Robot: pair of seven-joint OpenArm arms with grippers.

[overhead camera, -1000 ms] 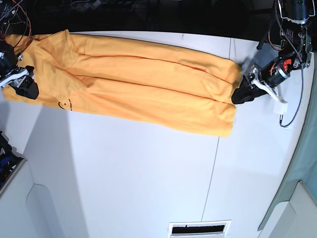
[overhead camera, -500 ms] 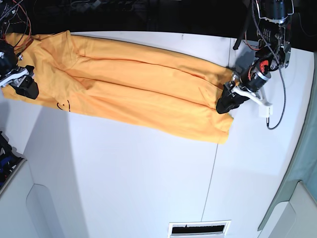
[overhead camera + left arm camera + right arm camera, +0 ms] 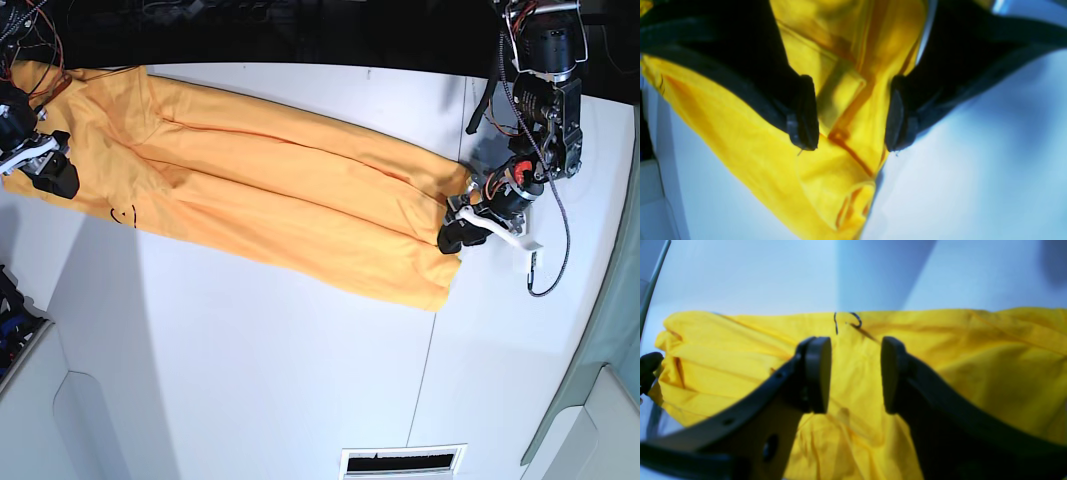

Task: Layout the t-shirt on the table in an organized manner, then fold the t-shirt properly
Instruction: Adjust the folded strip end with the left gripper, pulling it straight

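A long orange-yellow t-shirt [image 3: 270, 190] lies stretched in a narrow, folded band across the white counter [image 3: 280, 370], running from the far left edge down toward the right. At the left end, the right gripper [image 3: 855, 375] hovers over the cloth with its pads spread and fabric showing between them; it seems to pinch nothing. A scrap of black lettering [image 3: 846, 321] peeks just beyond it. At the right end, the left gripper [image 3: 850, 115] sits over the shirt's edge, pads spread wide, straddling a raised fold without closing on it. To do this step well, each gripper should probably catch a full hem layer, not a loose wrinkle, and pull evenly so the band flattens. The shirt's neckline and sleeves cannot be made out, and whether the pads touch the cloth is unclear.
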